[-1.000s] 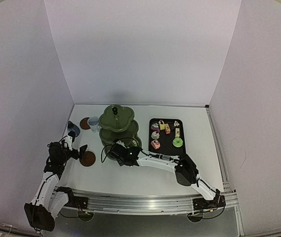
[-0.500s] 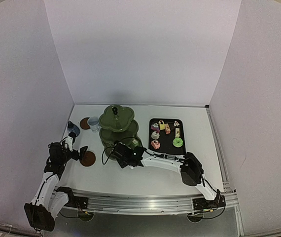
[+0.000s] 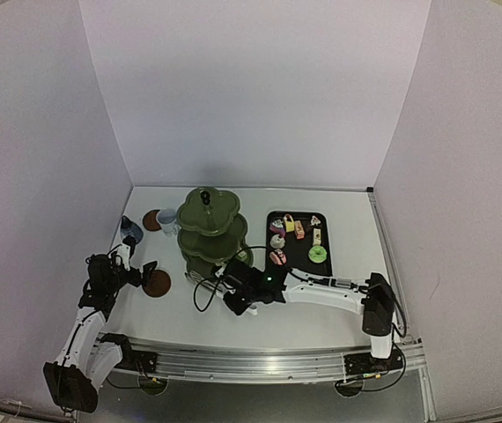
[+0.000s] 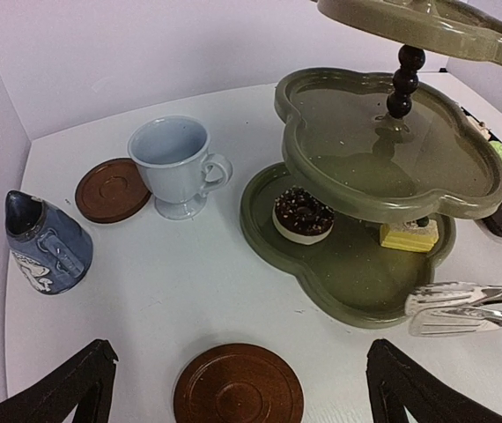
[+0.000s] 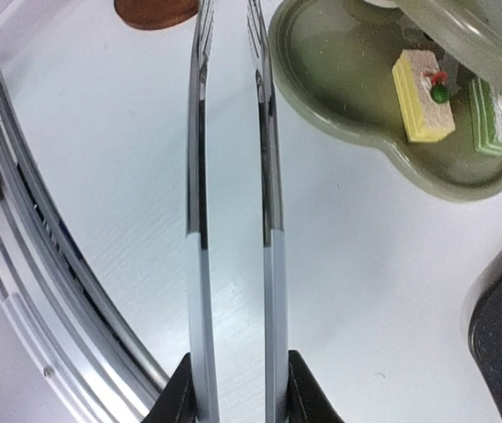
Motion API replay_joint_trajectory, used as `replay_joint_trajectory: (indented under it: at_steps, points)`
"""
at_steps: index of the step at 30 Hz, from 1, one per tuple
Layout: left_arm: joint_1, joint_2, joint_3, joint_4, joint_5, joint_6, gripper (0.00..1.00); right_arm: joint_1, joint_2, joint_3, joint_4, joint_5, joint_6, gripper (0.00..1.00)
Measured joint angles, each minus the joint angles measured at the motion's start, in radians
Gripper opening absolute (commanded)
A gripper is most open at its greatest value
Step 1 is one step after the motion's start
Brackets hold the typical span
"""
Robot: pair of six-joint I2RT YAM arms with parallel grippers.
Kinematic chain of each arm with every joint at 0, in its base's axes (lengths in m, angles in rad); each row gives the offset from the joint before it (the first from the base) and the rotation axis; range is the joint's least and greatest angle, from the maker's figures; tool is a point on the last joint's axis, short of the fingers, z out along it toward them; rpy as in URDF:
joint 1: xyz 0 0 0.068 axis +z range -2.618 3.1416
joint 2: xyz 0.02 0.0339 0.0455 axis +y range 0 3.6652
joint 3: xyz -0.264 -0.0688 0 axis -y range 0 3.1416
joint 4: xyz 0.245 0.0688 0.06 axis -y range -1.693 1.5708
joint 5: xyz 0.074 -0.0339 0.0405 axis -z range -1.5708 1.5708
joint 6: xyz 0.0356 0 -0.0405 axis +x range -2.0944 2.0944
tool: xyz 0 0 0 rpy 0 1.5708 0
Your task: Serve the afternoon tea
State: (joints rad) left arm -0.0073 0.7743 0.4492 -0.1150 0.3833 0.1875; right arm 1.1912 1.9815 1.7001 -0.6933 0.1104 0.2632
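- While the left arm hangs low over the left side of the white table, the left tool has its two black fingers spread wide apart.
- A brown round coaster lies flat on the table just below that tool.
- A second brown round coaster lies farther back, just beside a white footed mug that stands upright.
- A small blue-grey pot stands upright at the far left, apart from the mug and both coasters.
- An olive-green three-tier scalloped stand stands mid-table, between the mug and a black rectangular tray.
- The stand's bottom tier holds a round chocolate cake, a yellow slice cake and a green slice cake.
- The yellow and green slices sit side by side, each with a small topping.
- Several more small cakes, among them pink, green and yellow ones, sit on the tray.
- The right arm reaches leftward across the front of the table, and the right tool is clamped on a pair of thin metal tongs.
- The tongs' two arms run side by side with a narrow gap between them.
- In the left wrist view, their flat tips are near the front rim of the stand's bottom tier.
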Motion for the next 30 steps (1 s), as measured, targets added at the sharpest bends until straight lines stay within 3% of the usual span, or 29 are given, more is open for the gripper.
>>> replay_joint_trajectory:
  at_steps: [15, 30]
  points:
    - [0.022, 0.019, 0.0, -0.002, 0.006, 0.0, 1.0, -0.049, -0.287, -0.226, -0.154, -0.005, 0.076, 0.24]
    - [0.024, 0.025, 0.0, -0.016, 0.006, 0.0, 1.0, -0.436, -0.545, -0.308, -0.338, 0.116, 0.291, 0.25]
